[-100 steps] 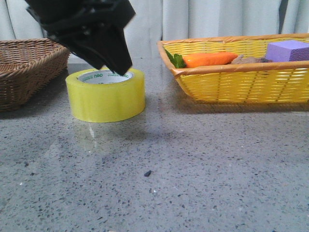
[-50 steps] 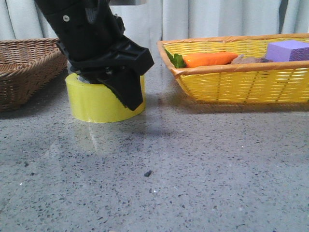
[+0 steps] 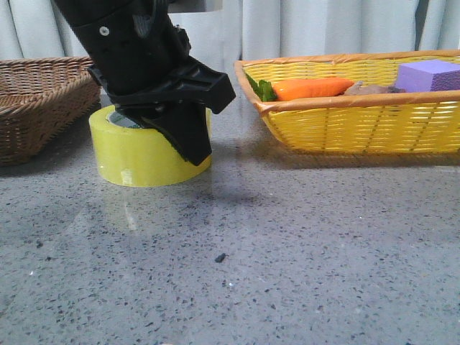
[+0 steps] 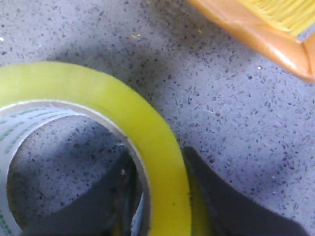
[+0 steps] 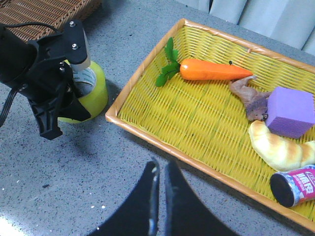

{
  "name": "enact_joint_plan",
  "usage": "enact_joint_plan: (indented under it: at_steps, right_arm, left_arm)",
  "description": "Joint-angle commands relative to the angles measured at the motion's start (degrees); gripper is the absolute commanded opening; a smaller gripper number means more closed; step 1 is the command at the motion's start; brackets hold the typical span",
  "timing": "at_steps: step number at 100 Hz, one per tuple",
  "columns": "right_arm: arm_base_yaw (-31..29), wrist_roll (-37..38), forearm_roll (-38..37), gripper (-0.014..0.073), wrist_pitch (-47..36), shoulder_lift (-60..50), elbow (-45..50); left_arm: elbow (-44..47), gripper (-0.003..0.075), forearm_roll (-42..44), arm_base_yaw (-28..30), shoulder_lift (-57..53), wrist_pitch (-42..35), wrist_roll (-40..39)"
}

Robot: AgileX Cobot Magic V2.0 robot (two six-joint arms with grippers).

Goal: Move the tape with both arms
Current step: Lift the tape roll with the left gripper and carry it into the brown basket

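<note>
The yellow tape [image 3: 136, 154] sits flat on the grey table, left of centre. My left gripper [image 3: 188, 140] comes down onto it from above and straddles the roll's right wall. In the left wrist view one finger is inside the white core and the other is outside, both pressed against the tape [image 4: 98, 93], so the left gripper [image 4: 160, 162] is shut on it. My right gripper [image 5: 161, 167] is shut and empty, above bare table beside the yellow basket's near rim. It sees the tape [image 5: 96, 88] and the left gripper [image 5: 51, 98] from afar.
A yellow wicker basket [image 3: 359, 115] at the right holds a carrot [image 3: 313, 88], a purple block [image 3: 430, 75], a croissant [image 5: 275, 147] and a can [image 5: 295, 184]. A brown wicker basket [image 3: 36, 100] stands at the left, close to the tape.
My left gripper came down over the tape's wall and closed on it. The tape has shifted a little to the left.
</note>
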Motion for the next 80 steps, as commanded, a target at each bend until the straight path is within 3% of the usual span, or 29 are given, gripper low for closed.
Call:
enact_joint_plan:
  at_steps: [1, 24, 44, 80]
  right_arm:
    - [-0.3, 0.1, -1.7, -0.0074, -2.9, -0.3, -1.3]
    - [-0.3, 0.1, -1.7, -0.0074, -2.6, -0.3, -1.3]
    - [-0.3, 0.1, -1.7, -0.0074, -2.6, -0.3, -1.3]
    - [-0.3, 0.1, -1.7, -0.0074, -2.9, -0.3, -1.3]
  left_arm:
    - [-3.3, 0.0004, 0.5, -0.4, -2.1, 0.5, -0.1]
    - [-13.2, -0.0003, 4.6, -0.4, -2.2, 9.6, -0.1]
    - [-20.5, -0.0003, 8.3, 0.8, -4.1, 11.7, -0.1]
    - [-22.1, -0.0003, 8.3, 17.8, -12.3, 17.3, -0.1]
